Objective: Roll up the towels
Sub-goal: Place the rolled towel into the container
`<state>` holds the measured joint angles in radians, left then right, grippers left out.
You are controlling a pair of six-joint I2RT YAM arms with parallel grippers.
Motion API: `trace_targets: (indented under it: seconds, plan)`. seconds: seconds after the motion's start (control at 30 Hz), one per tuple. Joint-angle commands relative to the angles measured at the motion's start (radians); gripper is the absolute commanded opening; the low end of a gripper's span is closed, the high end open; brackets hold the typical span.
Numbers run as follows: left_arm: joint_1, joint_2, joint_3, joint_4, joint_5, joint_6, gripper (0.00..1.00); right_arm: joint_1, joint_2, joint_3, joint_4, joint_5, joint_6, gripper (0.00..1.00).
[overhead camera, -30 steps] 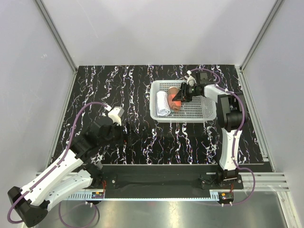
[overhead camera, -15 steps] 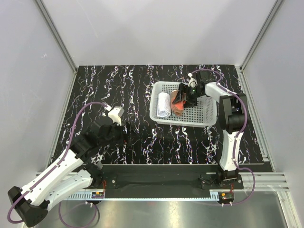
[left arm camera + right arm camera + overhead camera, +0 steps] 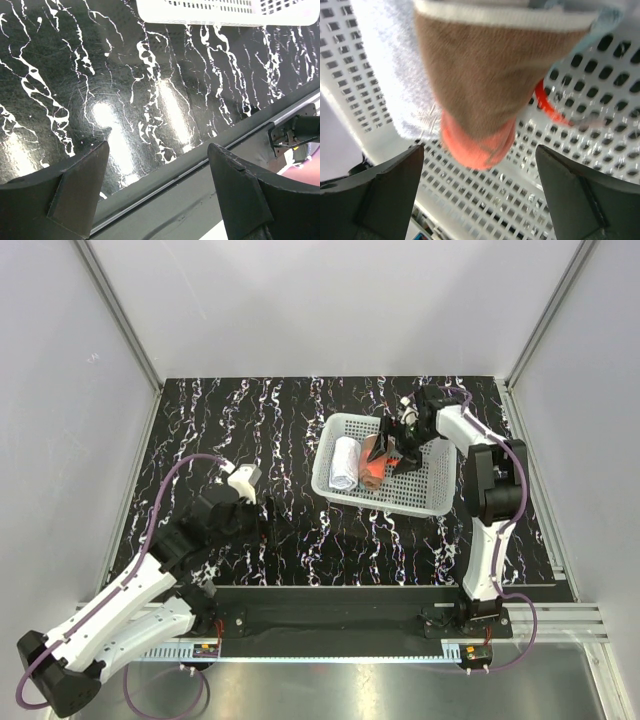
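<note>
Right gripper (image 3: 392, 447), fingers spread, hovers over rolled orange towel (image 3: 372, 470) in basket (image 3: 392, 503); left gripper (image 3: 157, 170) gapes above table (image 3: 125, 75).

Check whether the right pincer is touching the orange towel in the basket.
Apart. The right wrist view shows the right pincer open, with bare basket mesh between each finger and the rolled orange towel.

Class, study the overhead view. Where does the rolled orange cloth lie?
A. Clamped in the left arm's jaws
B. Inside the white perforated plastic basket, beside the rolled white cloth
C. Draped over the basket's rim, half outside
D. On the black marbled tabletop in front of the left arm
B: the rolled orange cloth lies on the floor of the white perforated plastic basket, next to the rolled white cloth.
</note>
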<state>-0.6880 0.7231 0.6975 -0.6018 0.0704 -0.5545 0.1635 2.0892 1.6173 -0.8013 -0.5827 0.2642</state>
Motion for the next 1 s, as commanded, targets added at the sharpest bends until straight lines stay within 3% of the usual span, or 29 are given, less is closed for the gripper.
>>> trace_targets:
  seconds: [0.0, 0.27, 0.37, 0.5, 0.7, 0.8, 0.97]
  plan:
    - [0.004, 0.025, 0.005, 0.025, -0.034, 0.001, 0.86, -0.002, -0.1, 0.091, -0.14, 0.018, 0.017, 0.99]
    - [0.01, 0.242, 0.115, 0.089, -0.095, 0.031, 0.85, -0.002, -0.244, 0.095, -0.225, 0.13, 0.056, 1.0]
    - [0.054, 0.356, 0.186, 0.157, -0.048, 0.044, 0.85, -0.002, -0.357, 0.049, -0.205, 0.168, 0.102, 1.0]
    - [0.117, 0.546, 0.282, 0.281, 0.055, 0.045, 0.85, 0.01, -0.55, -0.124, -0.124, 0.167, 0.222, 1.0]
    - [0.15, 0.803, 0.467, 0.365, 0.091, 0.033, 0.84, 0.056, -0.888, -0.379, -0.033, 0.208, 0.374, 1.0]
    - [0.151, 0.967, 0.543, 0.405, 0.136, 0.021, 0.82, 0.059, -1.049, -0.447, -0.033, 0.234, 0.411, 1.0]
    - [0.147, 1.076, 0.583, 0.508, 0.21, -0.048, 0.81, 0.059, -1.146, -0.461, -0.096, 0.277, 0.409, 1.0]
